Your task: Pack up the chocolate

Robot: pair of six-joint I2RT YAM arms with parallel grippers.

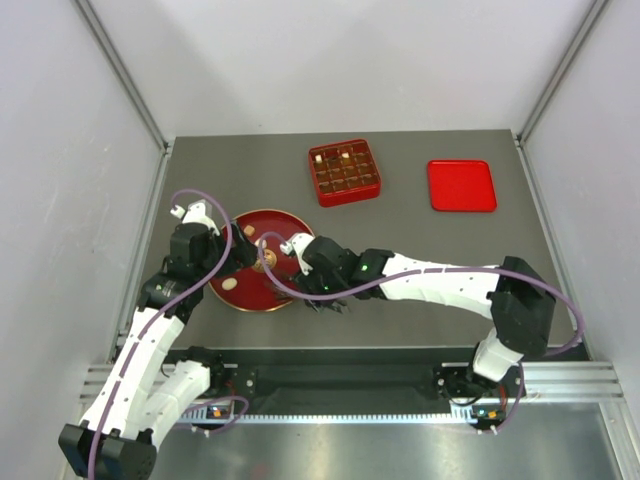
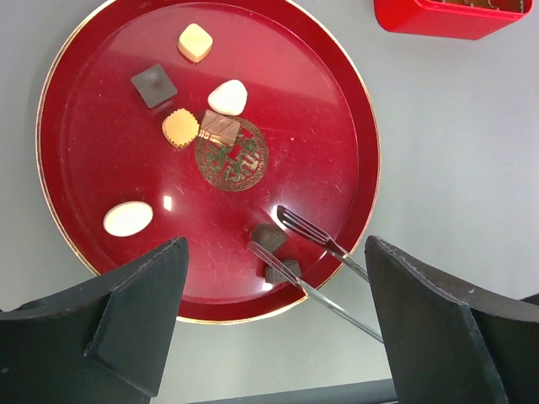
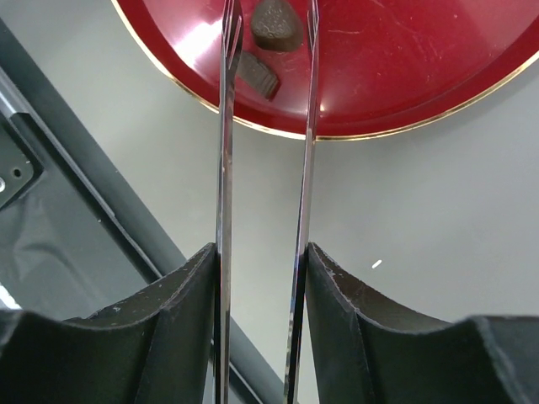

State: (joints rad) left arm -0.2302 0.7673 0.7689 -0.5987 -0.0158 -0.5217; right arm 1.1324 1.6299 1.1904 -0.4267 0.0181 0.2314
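Observation:
Several chocolate pieces lie on a round red plate (image 2: 93, 151): a cream square (image 2: 194, 42), a dark square (image 2: 153, 85), a white rounded piece (image 2: 228, 97), a tan scalloped one (image 2: 180, 128), a brown block (image 2: 220, 128), a white oval (image 2: 128, 218) and two dark pieces (image 2: 269, 236) (image 2: 282, 271). My right gripper (image 3: 261, 278) is shut on metal tongs (image 3: 223, 168). The tong tips stand apart on either side of one dark piece (image 3: 276, 25); the other dark piece (image 3: 257, 76) lies beside the left tip. My left gripper (image 2: 278, 337) is open and empty above the plate's left edge.
A red box with small compartments (image 1: 345, 197), some holding pieces, stands at the back centre. A flat red lid (image 1: 461, 185) lies to its right. The plate (image 1: 250, 295) sits near the front left, by the table's metal front rail (image 1: 350, 380).

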